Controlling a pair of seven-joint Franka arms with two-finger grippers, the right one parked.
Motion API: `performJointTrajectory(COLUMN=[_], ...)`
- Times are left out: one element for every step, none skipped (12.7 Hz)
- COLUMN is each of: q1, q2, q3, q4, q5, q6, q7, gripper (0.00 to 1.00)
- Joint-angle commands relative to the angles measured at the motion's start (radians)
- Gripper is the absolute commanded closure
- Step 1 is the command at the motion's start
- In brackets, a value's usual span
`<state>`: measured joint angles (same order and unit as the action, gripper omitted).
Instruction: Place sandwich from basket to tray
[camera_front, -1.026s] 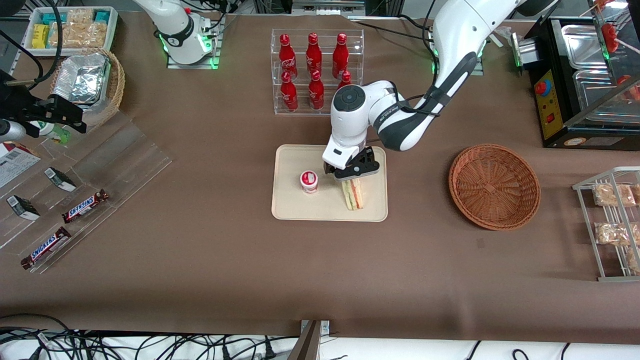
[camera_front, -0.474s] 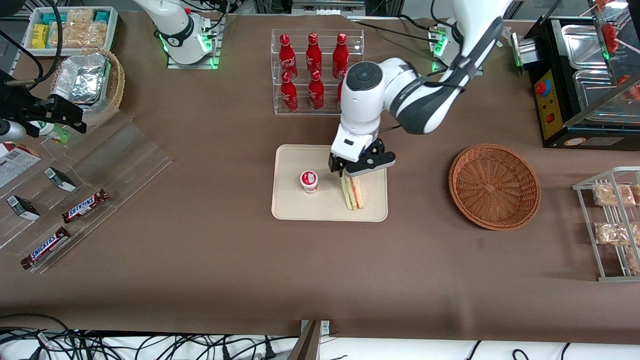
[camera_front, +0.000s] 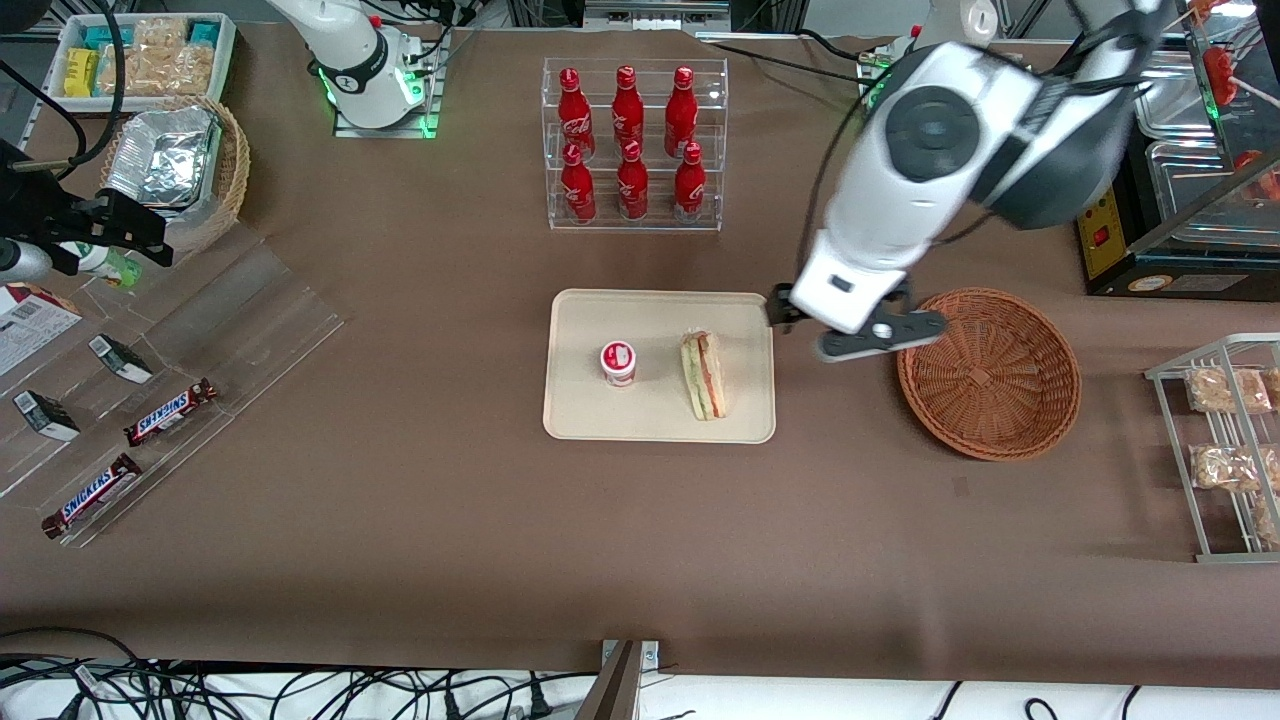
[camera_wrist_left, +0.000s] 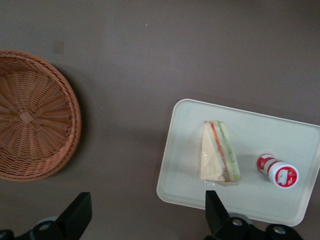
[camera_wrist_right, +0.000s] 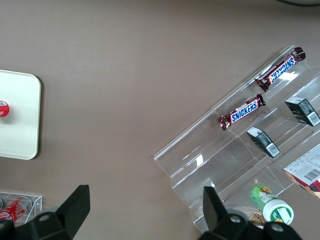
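Brown paper covers our whole table, and in the middle of it sits the tray (camera_front: 590, 415), with the sandwich (camera_front: 704, 375) lying flat in it beside a small red-lidded cup (camera_front: 618, 362), its long axis running from the camera's side of the tray toward the bottle rack (camera_front: 634, 145). Our gripper (camera_front: 858, 334) hangs high between tray and basket (camera_front: 988, 372), fingers spread apart and holding nothing, so the sandwich lies off toward the parked arm's end from it. A second ago we were down on the sandwich; now we have lifted and swung toward the empty basket.
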<state>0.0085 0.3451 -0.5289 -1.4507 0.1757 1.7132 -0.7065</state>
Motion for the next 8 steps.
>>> performJointTrajectory(q1=[0.100,0.144,0.193,0.244,0.287,0.322,0.365,0.399], q2=[-0.038,-0.041,-0.044,-0.044,-0.046,-0.046,-0.044,-0.043], q3=[-0.011,-0.011,-0.011,-0.011,-0.011,-0.010,-0.010,-0.010], q4=[0.021,0.023,0.023,0.023,0.023,0.023,0.023,0.023], q5=[-0.030,-0.030,-0.030,-0.042,-0.050,-0.050,-0.051,-0.065], q6=[-0.076,-0.099,-0.106,-0.106,-0.106,-0.106,-0.106,-0.104], q7=[0.221,0.314,0.408,0.464,0.513,0.572,0.641,0.697], gripper=[0.00,0.00,0.00,0.00,0.00,0.00,0.00,0.00])
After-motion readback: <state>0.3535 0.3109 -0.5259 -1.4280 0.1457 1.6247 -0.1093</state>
